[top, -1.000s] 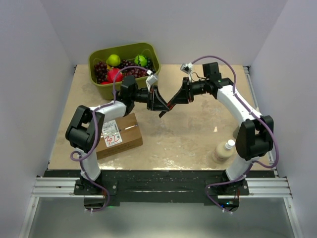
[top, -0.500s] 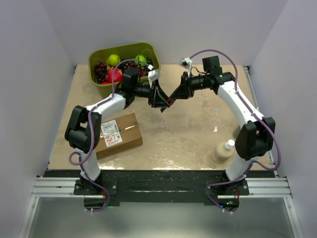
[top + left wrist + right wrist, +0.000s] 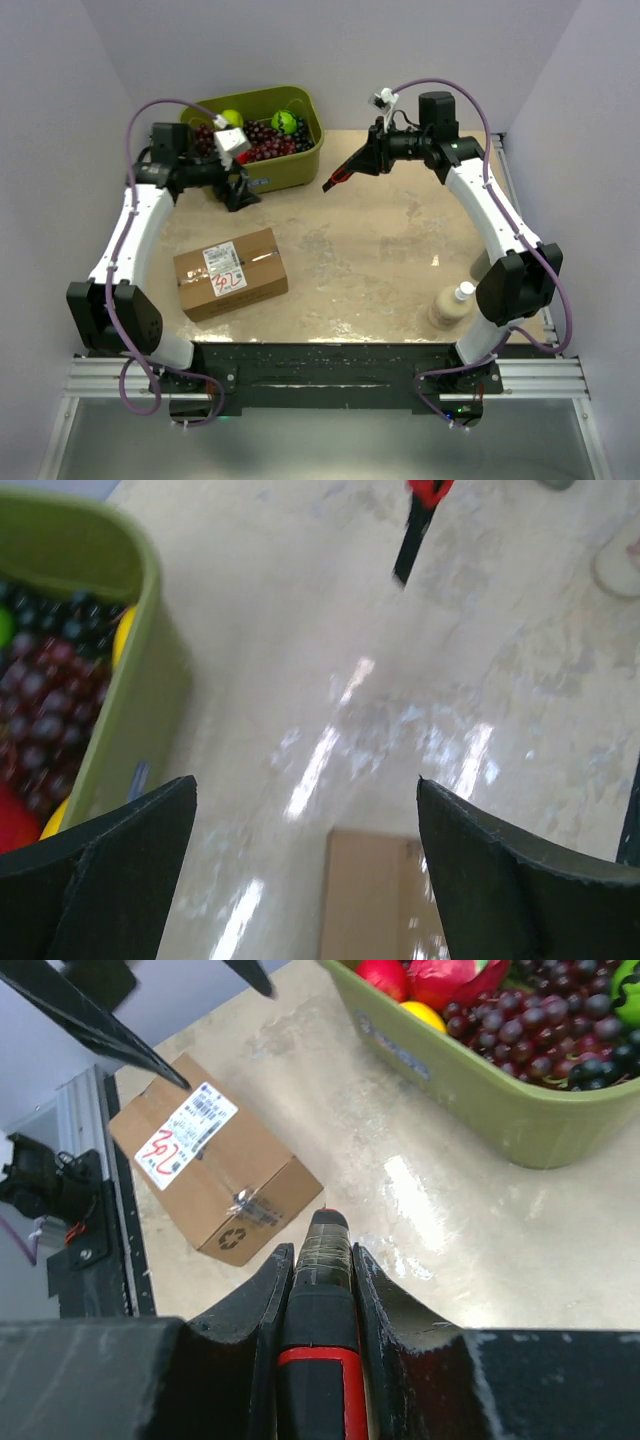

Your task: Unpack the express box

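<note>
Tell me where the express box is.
In the top view the express box lies on the near-left part of the table, in front of the olive-green fruit bin and apart from it.

Express box (image 3: 255, 1165), white label (image 3: 197, 1112): print unreadable; red handwritten marks (image 3: 165, 1148) unclear. Recycling symbol (image 3: 233, 1238) on its side, 5 o'clock of label.

One express box (image 3: 230, 273), one olive-green bin (image 3: 290, 172) of fruit (image 3: 262, 140), one capped bottle (image 3: 452, 305), one red-and-black tool (image 3: 338, 178), two robot arms (image 3: 130, 225).
</note>
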Tool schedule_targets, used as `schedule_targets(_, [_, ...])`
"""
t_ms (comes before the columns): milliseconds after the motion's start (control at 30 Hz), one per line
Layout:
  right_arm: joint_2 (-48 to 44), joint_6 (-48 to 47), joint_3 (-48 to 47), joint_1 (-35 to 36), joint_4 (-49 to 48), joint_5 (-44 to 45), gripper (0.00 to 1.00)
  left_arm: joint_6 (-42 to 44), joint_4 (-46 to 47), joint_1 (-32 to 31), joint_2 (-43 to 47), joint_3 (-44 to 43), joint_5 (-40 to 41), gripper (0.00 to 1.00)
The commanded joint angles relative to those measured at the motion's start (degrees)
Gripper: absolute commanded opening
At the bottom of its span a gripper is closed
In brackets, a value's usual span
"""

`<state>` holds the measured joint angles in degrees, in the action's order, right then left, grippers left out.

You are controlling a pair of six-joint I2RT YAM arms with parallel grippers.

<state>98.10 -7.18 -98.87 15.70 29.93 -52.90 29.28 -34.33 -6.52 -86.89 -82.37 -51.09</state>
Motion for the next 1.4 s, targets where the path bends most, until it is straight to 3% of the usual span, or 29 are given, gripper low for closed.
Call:
schedule_targets(0, [-4.67,4.36,0.69,-0.15,-8.13,2.10,0.00,14.31,-22.00,12.39,4.87,-0.87,7.31,0.94])
schedule_targets(67, [-6.07,6.82,2.70,-0.15,-9.54,2.02,0.00,19.20,-26.56,20.27,6.20,-0.69,8.63,0.93])
schedule_targets(233, [-8.19,9.55,6.05,-0.23,-11.39,1.58,0.00,31.52,-40.18,31.73,7.35,0.27,17.50,0.83])
schedule_targets(333, [-8.46,9.99,7.02,-0.23,-11.65,2.10,0.00,39.26,-41.08,39.20,9.01,5.17,24.96,0.79])
schedule_targets(400, [-8.54,10.34,7.20,-0.15,-12.26,2.10,0.00,45.59,-40.91,39.75,11.03,8.44,31.03,0.78])
schedule_targets(500, [-8.37,9.21,6.06,-0.15,-10.96,3.59,0.00,50.78,-41.00,39.66,12.62,15.98,32.99,0.80])
schedule_targets(700, [-8.19,7.71,2.81,-0.15,-7.53,9.30,0.00,51.85,-40.56,37.12,10.69,21.19,22.54,0.80])
schedule_targets(867, [-8.28,4.89,4.12,0.11,-8.57,10.61,0.00,42.02,-31.43,25.00,9.12,22.34,17.87,0.82])
schedule_targets(1000, [-6.70,6.74,4.56,0.29,-7.52,9.75,0.00,37.26,-25.45,17.79,3.59,18.23,17.25,0.82])
schedule_targets(1200, [-6.35,3.41,4.83,0.29,-5.68,6.95,0.00,30.67,-23.94,8.91,-6.70,7.67,12.16,0.82])
schedule_targets(1367, [-6.78,5.58,6.32,0.47,-9.61,8.07,0.00,23.39,-20.28,8.19,-9.00,4.76,8.55,0.83])
